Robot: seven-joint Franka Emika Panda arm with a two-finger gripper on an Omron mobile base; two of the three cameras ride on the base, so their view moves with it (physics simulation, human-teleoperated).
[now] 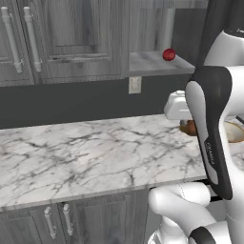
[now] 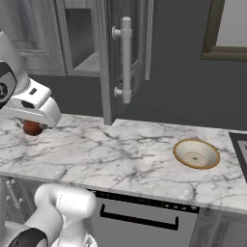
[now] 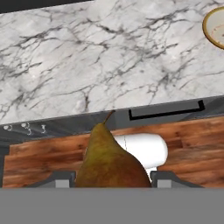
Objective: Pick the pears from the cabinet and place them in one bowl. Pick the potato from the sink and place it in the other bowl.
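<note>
The gripper (image 3: pixel 111 186) carries the brown pear (image 3: pixel 109 159) clamped between its fingers above the counter (image 3: pixel 87 57). Next it likely must travel to the tan bowl (image 2: pixel 196 154), well off to one side.

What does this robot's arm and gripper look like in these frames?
A glossy white arm with rounded shells and dark, near-black joint sections; one long dark link carries faint light lettering. The hand is a boxy white block, and the gripper ends in two small dark grey fingertips. No loose cables show.
</note>
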